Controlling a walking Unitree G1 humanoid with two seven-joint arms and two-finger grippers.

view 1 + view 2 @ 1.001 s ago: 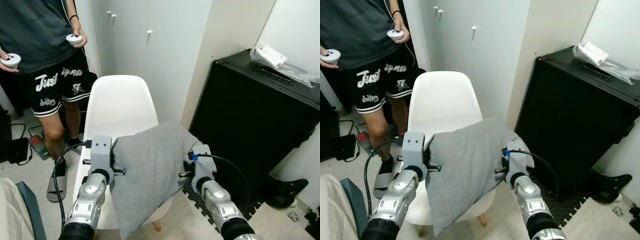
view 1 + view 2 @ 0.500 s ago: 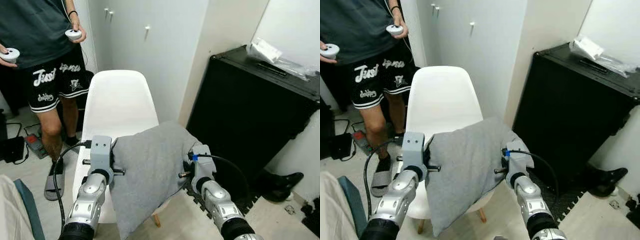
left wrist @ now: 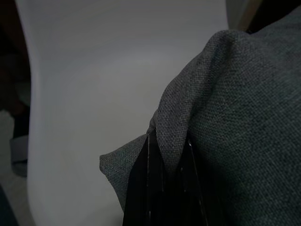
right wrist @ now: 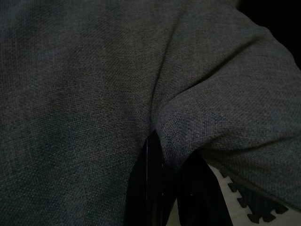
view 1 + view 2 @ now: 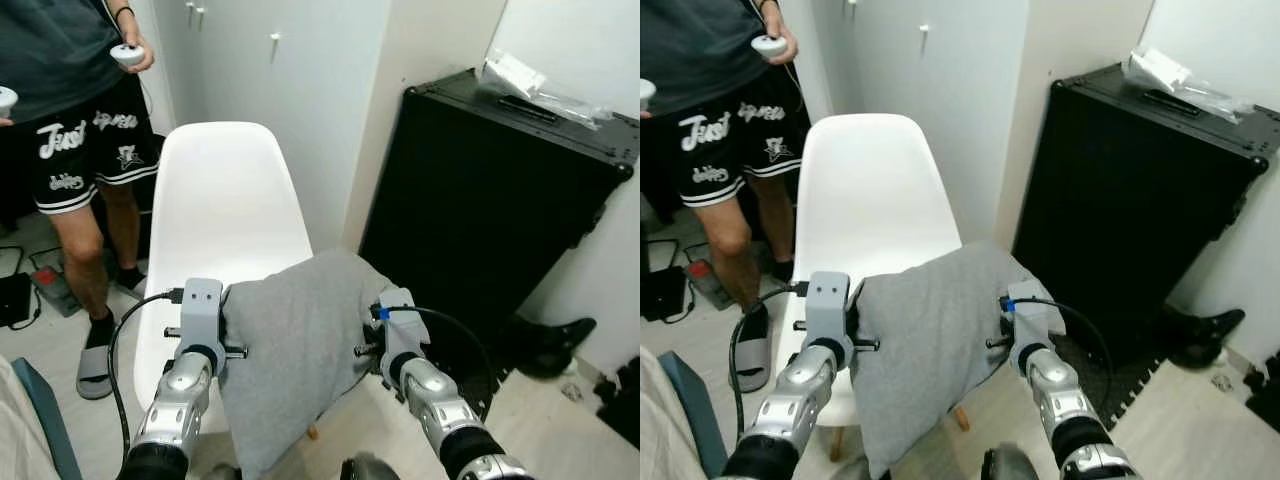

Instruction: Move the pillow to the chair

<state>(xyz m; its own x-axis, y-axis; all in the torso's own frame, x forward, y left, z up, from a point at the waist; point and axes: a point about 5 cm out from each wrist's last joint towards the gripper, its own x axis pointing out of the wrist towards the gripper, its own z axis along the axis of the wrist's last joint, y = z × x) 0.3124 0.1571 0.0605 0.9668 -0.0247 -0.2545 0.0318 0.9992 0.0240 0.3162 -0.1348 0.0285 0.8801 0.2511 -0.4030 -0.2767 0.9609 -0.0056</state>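
Left gripper point(image 3: 164, 165): we are pinching a fold of the grey woven fabric pillow point(image 5: 295, 350) at its left edge, our black fingers point(image 3: 149, 188) nearly closed on the cloth.
Right gripper point(image 4: 169, 174): we are clamping a fold at the pillow's right edge, fingers point(image 4: 150, 183) close together on the fabric.
Pillow: we are holding it up between both grippers, above the front of the white moulded plastic chair point(image 5: 225, 200); its lower corner is hanging past the seat's front edge.
Chair: it is standing directly beyond the pillow.
Black cabinet point(image 5: 480, 210): right of the chair, with a clear plastic bag point(image 5: 530, 82) on top.
Person point(image 5: 710, 110): standing left of the chair, holding white controllers point(image 5: 768, 44).
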